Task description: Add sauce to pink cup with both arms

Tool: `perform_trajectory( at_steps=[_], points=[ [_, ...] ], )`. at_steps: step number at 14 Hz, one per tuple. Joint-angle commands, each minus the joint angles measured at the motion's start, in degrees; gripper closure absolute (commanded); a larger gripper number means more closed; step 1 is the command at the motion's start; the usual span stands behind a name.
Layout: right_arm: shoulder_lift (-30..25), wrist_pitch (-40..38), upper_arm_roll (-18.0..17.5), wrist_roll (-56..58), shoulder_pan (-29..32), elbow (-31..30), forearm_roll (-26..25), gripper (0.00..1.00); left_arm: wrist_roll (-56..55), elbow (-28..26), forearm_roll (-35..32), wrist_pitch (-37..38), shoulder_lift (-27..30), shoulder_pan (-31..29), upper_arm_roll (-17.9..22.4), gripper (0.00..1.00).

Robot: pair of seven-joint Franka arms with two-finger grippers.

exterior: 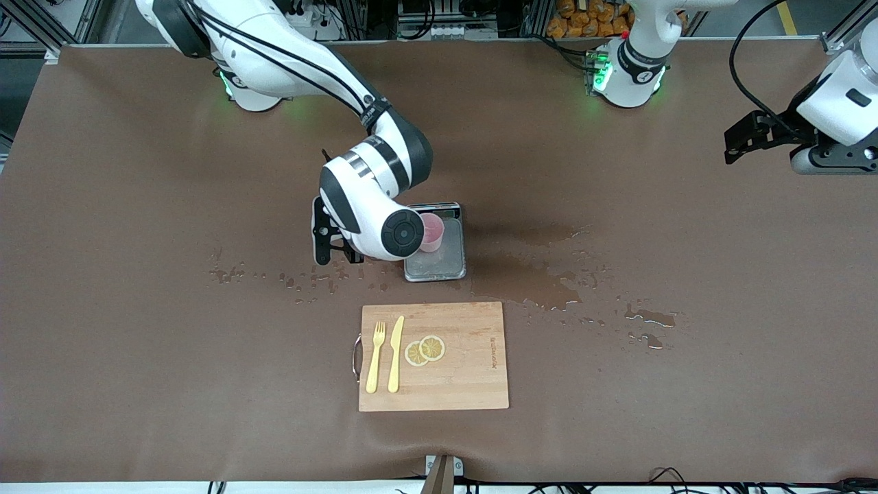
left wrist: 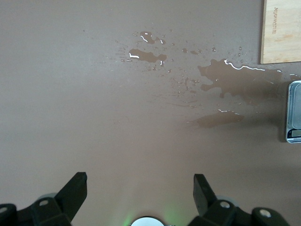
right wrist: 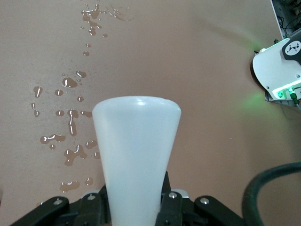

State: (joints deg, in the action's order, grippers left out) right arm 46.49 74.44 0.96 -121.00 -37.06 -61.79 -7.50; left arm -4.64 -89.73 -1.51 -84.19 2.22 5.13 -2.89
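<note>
The whitish sauce bottle (right wrist: 136, 155) was gripped in the right claw (right wrist: 136, 205), held beside the pink cup (exterior: 433, 232) on the scale (exterior: 439, 262). The left claw (left wrist: 140, 188) was parked wide open, holding nothing, above the wet bench (left wrist: 94, 117) at the left arm's end.

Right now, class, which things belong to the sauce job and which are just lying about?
Job: sauce, in right gripper beside pink cup on scale; left gripper, open, waiting over table.
Lying about: board, fork, knife, lemon slices, spills.
</note>
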Motion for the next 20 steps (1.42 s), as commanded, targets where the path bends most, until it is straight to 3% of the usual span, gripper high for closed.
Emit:
perform_trajectory(
  at_steps=[1,3,7,13,15,20],
  points=[
    [-1.40,-0.88,-0.34,2.33,2.76,0.27,1.15,1.00,-0.89,0.61,-0.51,0.60,-0.89,0.23,-0.28,0.00],
    [-2.63,-0.96,-0.17,6.02,5.67,0.36,7.30,1.00,-0.89,0.61,-0.60,0.51,-0.99,0.23,-0.28,0.00],
    [-4.12,-1.23,-0.35,12.17,9.98,0.36,10.64,1.00,-0.98,0.53,-0.69,0.43,-0.99,0.50,-0.37,0.00],
    [-6.58,-5.17,-0.35,27.11,23.24,0.36,23.12,1.00,-0.89,0.26,-0.60,0.43,-1.16,0.41,-0.72,0.00],
    [-6.59,-6.67,-0.26,31.68,27.55,0.27,29.35,1.00,-0.98,0.18,-0.60,0.43,-1.34,0.50,-0.89,0.00],
    [-6.15,-8.79,-0.26,42.49,35.90,-2.62,36.22,1.00,-0.98,0.09,-0.60,0.43,-1.43,0.15,-1.51,0.00]
  ],
)
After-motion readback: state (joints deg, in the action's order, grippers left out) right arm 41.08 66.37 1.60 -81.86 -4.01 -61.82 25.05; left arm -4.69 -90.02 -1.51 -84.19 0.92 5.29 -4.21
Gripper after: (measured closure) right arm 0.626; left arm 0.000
